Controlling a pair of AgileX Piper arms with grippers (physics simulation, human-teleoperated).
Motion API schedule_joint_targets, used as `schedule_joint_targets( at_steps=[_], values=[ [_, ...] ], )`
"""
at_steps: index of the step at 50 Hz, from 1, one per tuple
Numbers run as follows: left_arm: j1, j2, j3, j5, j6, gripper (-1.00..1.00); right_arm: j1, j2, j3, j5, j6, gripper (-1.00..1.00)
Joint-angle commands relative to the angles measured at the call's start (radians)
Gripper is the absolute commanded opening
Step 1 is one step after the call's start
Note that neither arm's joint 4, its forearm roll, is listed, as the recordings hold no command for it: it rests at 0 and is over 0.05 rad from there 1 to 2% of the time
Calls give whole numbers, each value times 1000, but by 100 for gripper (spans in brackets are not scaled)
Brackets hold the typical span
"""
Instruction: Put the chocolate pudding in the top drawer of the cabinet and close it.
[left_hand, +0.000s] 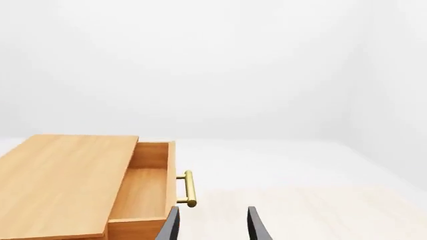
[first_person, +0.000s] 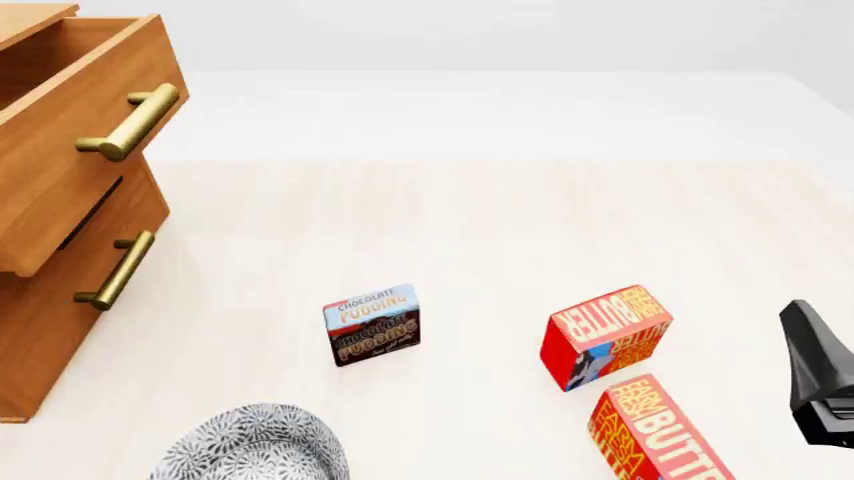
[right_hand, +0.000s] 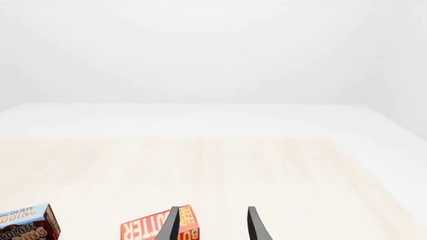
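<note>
Top drawer (first_person: 74, 120) open (unobstructed) — butter boxes (first_person: 605, 337) crowd right.

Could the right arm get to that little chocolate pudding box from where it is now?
Probably yes. The chocolate pudding lies in the open on the table, left of the butter boxes, and the right gripper is open and holds nothing.

chocolate pudding (first_person: 372, 325) flat near open top drawer (first_person: 83, 120)

Plain white walls (right_hand: 213, 50) — pale wood tabletop (first_person: 467, 230), evenly lit.
</note>
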Motion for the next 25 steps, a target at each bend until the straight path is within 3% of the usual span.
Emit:
schedule_joint_targets(
  at_steps=[1,10,25],
  values=[
    [1,106,-101,23,20,100,-1,-1,1,0,1,100],
    [79,184,-164,47,37,100,0,-2,1,0,-1,100],
    [72,260,-270,113,84,100,-1,-1,1,0,0,100]
  ],
)
